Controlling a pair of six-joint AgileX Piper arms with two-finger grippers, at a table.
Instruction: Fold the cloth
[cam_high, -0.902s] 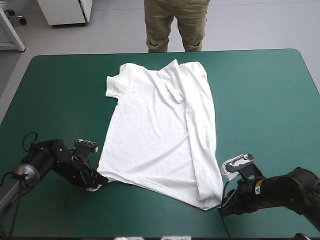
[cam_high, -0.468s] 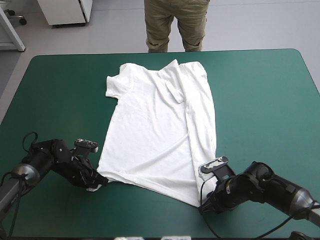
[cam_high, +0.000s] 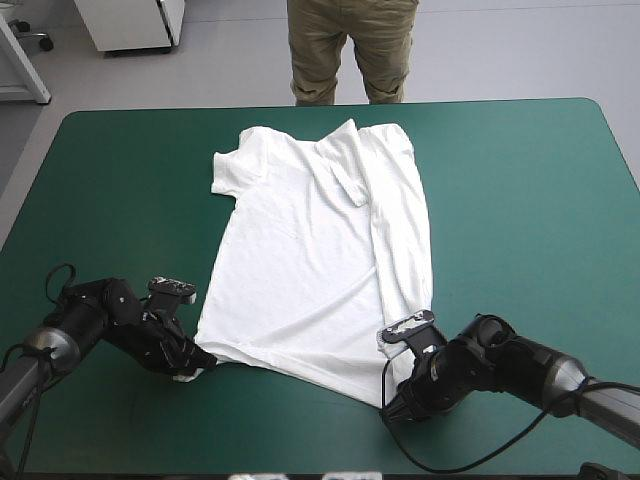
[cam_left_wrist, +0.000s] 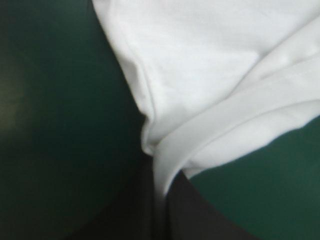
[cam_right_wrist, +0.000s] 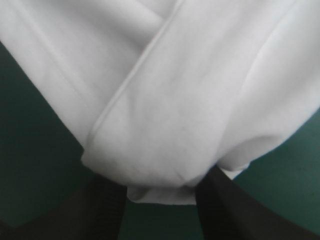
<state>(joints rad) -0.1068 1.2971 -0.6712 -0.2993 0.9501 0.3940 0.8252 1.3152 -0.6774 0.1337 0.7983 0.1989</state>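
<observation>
T-shirt (cam_high: 320, 250) lies spread on the teal-green surface (cam_high: 520, 200). The left gripper (cam_high: 193, 367) has its fingers clenched on the near-left hem corner. The right gripper (cam_high: 396, 402) has its fingers parted around the near-right corner.

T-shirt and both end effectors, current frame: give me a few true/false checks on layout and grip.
1. The T-shirt lies flat on the teal-green cover, with one long side folded over its body. True.
2. The left end effector is open and clear of the fabric. False: it is shut on the T-shirt at one near hem corner.
3. The right end effector is open, with the other hem corner between its fingers. True.
4. The sleeve end points toward the robot. False: the sleeve lies toward the table's far edge, and the hem is nearest the robot.
</observation>
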